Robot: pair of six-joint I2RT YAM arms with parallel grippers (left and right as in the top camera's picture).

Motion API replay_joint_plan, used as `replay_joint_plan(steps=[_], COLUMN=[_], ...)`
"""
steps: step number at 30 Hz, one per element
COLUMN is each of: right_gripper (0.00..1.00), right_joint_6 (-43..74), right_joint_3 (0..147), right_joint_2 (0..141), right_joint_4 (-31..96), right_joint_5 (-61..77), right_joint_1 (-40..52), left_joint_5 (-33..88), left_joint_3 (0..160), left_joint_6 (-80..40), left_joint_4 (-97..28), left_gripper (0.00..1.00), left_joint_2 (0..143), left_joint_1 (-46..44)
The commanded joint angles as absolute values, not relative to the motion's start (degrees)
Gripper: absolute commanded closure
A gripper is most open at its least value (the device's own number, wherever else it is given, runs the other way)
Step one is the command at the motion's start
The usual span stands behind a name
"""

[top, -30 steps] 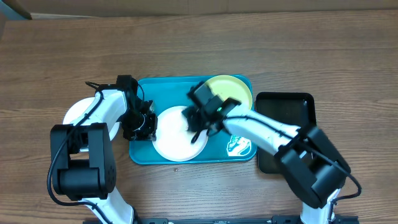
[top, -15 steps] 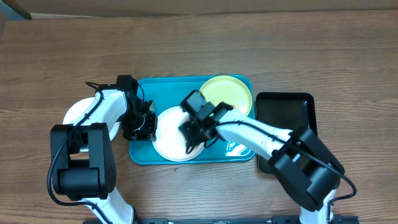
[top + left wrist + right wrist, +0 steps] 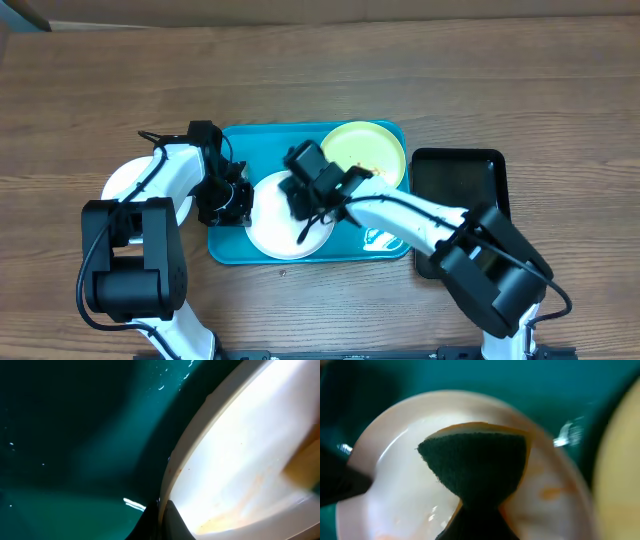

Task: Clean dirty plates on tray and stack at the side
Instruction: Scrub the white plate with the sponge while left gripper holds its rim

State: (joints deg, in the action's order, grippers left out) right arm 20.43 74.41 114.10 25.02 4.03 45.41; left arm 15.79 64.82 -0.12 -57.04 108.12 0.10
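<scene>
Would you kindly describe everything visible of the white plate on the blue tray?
The white plate is round, shallow and glossy, and lies flat in the middle of the tray. Faint orange smears mark its surface. The left gripper pinches its rim, and the right gripper presses a dark-faced sponge onto it.

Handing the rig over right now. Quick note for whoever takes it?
Left tool: shut on the rim of the middle white plate, steadying it on the tray.
Right tool: shut on the sponge, over that plate.
Done: side white plate lies off the tray, at the left, and looks clean.
In progress: middle white plate shows faint orange smears.
Left: finish it and stack it at the side, then do the yellow-green plate, which has orange specks.
</scene>
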Motion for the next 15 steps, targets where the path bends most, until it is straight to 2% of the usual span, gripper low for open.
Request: replay_joint_plan(steps=[1, 7, 12, 15], right_gripper=[0.92, 0.90, 0.91, 0.92], right_joint_6=[21.7, 21.7, 21.1, 21.0], right_joint_3=[75.5, 75.4, 75.4, 75.6], right_joint_2=[115.0, 115.0, 115.0, 115.0], right_joint_4=[24.9, 31.4, 38.5, 37.8], right_joint_5=[5.2, 13.2, 12.6, 10.7], right_joint_1=[43.8, 44.4, 45.7, 45.2], left_joint_5=[15.0, 15.1, 15.0, 15.0], left_joint_3=[63.9, 63.9, 63.9, 63.9], left_joint_6=[-0.4, -0.4, -0.4, -0.4], left_joint_4=[-57.2, -57.0, -56.9, -57.0], left_gripper=[0.96, 0.96, 0.96, 0.96], left_joint_2=[109.4, 109.4, 109.4, 109.4], left_joint_1=[-0.9, -0.9, -0.9, -0.9])
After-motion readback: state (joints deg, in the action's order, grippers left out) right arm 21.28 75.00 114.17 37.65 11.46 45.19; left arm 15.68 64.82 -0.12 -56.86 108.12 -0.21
